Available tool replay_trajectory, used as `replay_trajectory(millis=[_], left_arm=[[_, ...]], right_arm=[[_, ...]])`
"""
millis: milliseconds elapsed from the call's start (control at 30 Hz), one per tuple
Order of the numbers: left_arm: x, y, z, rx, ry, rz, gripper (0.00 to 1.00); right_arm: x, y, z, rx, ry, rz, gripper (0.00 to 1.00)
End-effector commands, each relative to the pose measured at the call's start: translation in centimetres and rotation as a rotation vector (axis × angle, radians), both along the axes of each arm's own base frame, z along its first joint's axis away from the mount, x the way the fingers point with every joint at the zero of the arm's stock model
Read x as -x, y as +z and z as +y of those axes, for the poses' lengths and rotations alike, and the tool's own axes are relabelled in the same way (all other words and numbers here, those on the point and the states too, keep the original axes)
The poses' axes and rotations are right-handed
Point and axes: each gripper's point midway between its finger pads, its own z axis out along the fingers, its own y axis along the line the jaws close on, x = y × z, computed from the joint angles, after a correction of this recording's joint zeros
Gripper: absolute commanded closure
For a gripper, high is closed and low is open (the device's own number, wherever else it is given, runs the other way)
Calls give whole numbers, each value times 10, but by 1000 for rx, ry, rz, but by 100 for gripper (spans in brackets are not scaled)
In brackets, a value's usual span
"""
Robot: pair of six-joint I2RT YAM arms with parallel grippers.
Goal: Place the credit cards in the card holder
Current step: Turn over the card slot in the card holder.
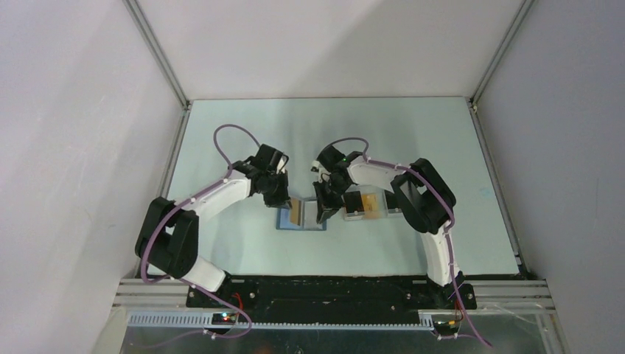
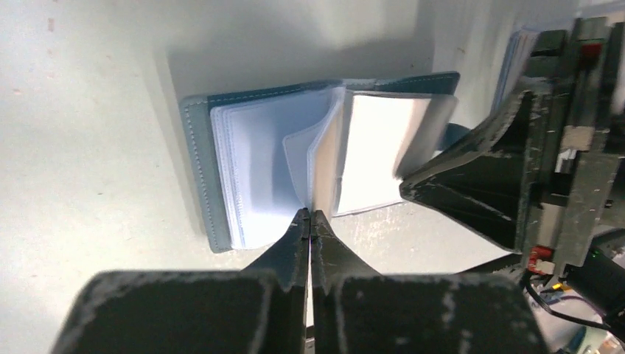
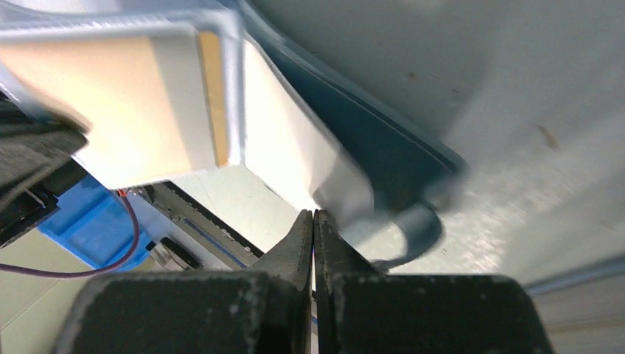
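Left wrist cam: seeing the card holder (image 2: 243,155) splayed open mid-frame on the table (image 2: 88,184). Got the left gripper (image 2: 309,215) clenched tight at the bottom edge of a clear sleeve (image 2: 298,158), right gripper (image 2: 407,188) likewise clenched, poking in from frame right.

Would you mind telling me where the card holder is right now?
In the top view, the card holder lies open near the middle of the table, between the left gripper and the right gripper, with the clear tray to its right.
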Motion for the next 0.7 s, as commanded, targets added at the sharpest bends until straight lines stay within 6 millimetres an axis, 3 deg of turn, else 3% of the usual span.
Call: replay_trajectory(millis=[0, 367, 500, 667], left_arm=[[-10, 19, 16, -78, -23, -77, 100], [-17, 30, -3, -80, -28, -64, 100], [-18, 25, -12, -108, -14, -36, 100], [-19, 11, -16, -144, 13, -2, 100]], right_arm=[[-12, 13, -20, 49, -18, -69, 100], [-24, 14, -21, 26, -60, -70, 100], [-24, 17, -17, -23, -71, -44, 100], [-21, 34, -10, -121, -75, -13, 100]])
